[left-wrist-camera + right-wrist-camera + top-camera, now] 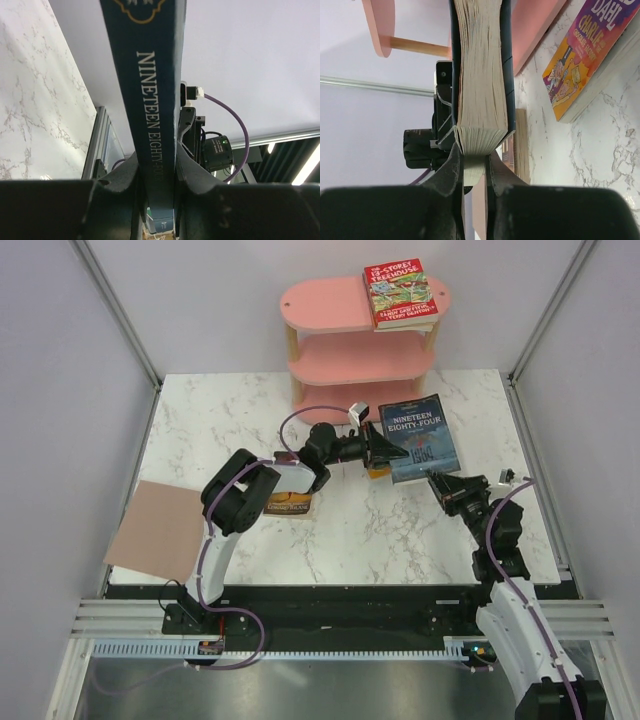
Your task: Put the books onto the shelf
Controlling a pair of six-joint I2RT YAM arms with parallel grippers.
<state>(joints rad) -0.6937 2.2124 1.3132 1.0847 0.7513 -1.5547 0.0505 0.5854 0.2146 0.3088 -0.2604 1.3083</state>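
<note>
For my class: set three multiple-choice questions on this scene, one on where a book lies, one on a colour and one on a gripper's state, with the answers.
1. Where does the red Treehouse book lie?
A on the shelf's top board
B on its middle board
C on its lowest board

2. What colour are the boards of the shelf?
A white
B pink
C blue

3. In what state is the left gripper?
A wide open, holding nothing
B shut on nothing
C shut on the Nineteen Eighty-Four book

Answers:
1 A: it rests flat on the top board.
2 B: every board in view is pink.
3 C: its jaws clamp the book's spine from both sides.
</note>
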